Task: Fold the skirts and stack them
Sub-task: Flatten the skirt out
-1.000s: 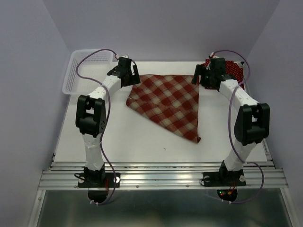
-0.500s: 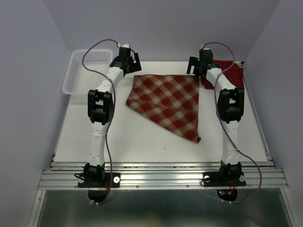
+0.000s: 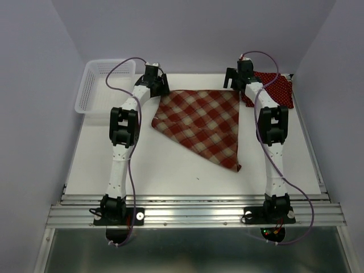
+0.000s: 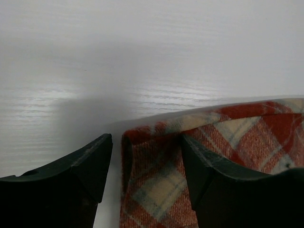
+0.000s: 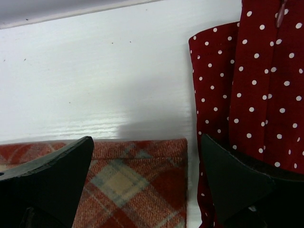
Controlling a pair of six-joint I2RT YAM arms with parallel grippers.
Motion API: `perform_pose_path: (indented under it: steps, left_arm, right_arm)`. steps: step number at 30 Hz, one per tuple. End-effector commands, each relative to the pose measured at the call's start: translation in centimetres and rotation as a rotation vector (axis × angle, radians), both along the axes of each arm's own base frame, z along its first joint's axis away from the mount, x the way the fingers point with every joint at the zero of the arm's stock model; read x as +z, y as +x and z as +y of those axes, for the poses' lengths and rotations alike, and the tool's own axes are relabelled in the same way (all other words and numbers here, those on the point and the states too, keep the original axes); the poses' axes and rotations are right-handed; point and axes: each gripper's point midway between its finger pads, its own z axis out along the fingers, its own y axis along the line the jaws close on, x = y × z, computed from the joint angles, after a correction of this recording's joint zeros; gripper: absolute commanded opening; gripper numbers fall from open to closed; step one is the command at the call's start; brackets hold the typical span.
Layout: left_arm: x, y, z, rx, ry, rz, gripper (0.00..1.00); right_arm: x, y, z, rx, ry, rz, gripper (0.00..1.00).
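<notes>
Red-and-cream plaid skirt (image 3: 205, 122); dark red polka-dot skirt (image 3: 277, 88) with tiny white dots; white worktop (image 3: 170, 170); basket (image 3: 85, 96) seemingly white.

A white table (image 3: 170, 165) fills the middle of the overhead view; close up its surface shows a faint grain, a soft band of reflected light and a grey shadow; pale lilac-grey walls close it in, the back wall (image 3: 193, 28) across the top, the left wall (image 3: 28, 114) and the right wall (image 3: 341, 85) at the sides. A ribbed aluminium rail (image 3: 193, 211) runs along the table's lower edge; below it lies a dull metal sheet (image 3: 193, 250); a white slotted basket (image 3: 85, 94) sits at the table's upper left corner.
</notes>
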Motion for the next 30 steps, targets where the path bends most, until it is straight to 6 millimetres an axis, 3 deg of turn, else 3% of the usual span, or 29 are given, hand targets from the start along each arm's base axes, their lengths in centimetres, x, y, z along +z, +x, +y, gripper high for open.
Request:
perform_pose_path:
  steps: [1, 6, 9, 10, 12, 14, 15, 16, 17, 18, 19, 20, 23, 25, 27, 28, 30]
  left_arm:
    - [3.9, 2.1, -1.1, -0.043, -0.086, -0.109, 0.66]
    - [2.7, 2.2, -1.4, -0.044, -0.123, -0.092, 0.43]
    - [2.0, 2.1, -1.5, -0.052, -0.154, -0.078, 0.19]
    - [1.9, 2.2, -1.5, -0.053, -0.16, -0.081, 0.0]
    - [1.5, 2.1, -1.3, -0.051, -0.169, -0.072, 0.0]
    - [2.5, 2.1, -0.6, -0.029, -0.161, -0.087, 0.0]
    - [1.6, 1.9, -0.2, -0.017, -0.152, -0.069, 0.0]
    - [3.2, 2.0, 0.3, -0.008, -0.152, -0.099, 0.0]
    - [3.5, 1.8, 0.6, -0.004, -0.151, -0.108, 0.0]
    - [2.1, 0.9, 1.2, 0.006, -0.146, -0.077, 0.0]
    - [4.3, 1.2, 1.6, 0.008, -0.157, -0.133, 0.0]
    - [3.4, 0.6, 2.0, 0.011, -0.155, -0.114, 0.0]
    - [4.9, 0.5, 2.1, -0.009, -0.157, -0.147, 0.0]
    - [6.5, 0.5, 1.6, -0.042, -0.174, -0.175, 0.0]
    - [8.5, 0.5, 1.4, -0.068, -0.184, -0.215, 0.0]
    - [11.4, 0.4, 1.1, -0.087, -0.195, -0.265, 0.0]
    - [13.8, -0.4, 0.9, -0.101, -0.198, -0.315, 0.0]
  right_arm:
    - [0.9, 1.4, -0.1, -0.013, -0.006, -0.06, 1.0]
    - [0.2, 1.5, 0.5, 0.001, 0.02, -0.056, 0.99]
    - [-0.5, 1.7, 0.5, 0.0, 0.021, -0.05, 0.95]
    - [-0.6, 1.8, 0.5, 0.001, 0.02, -0.05, 0.94]
    - [-0.7, 1.9, 0.7, 0.009, 0.025, -0.052, 0.87]
    - [-0.7, 1.9, 0.7, 0.002, 0.032, -0.053, 0.79]
    - [-0.9, 1.9, 0.7, 0.001, 0.033, -0.05, 0.78]
    - [-0.7, 1.9, 0.7, 0.002, 0.034, -0.054, 0.77]
    - [-0.7, 1.9, 0.7, 0.003, 0.035, -0.057, 0.74]
    - [-1.0, 1.9, 0.6, -0.002, 0.031, -0.055, 0.69]
    - [-1.0, 2.0, 0.6, -0.005, 0.032, -0.055, 0.57]
    - [-0.9, 2.1, 0.7, -0.004, 0.036, -0.061, 0.49]
    - [-0.7, 2.4, 1.2, 0.02, 0.055, -0.077, 0.18]
    - [0.7, 2.6, 1.8, 0.046, 0.075, -0.103, 0.01]
    - [2.9, 2.7, 2.5, 0.087, 0.094, -0.138, 0.01]
    - [5.3, 2.3, 2.7, 0.105, 0.102, -0.169, 0.01]
    - [8.8, 2.0, 3.0, 0.129, 0.112, -0.247, 0.01]
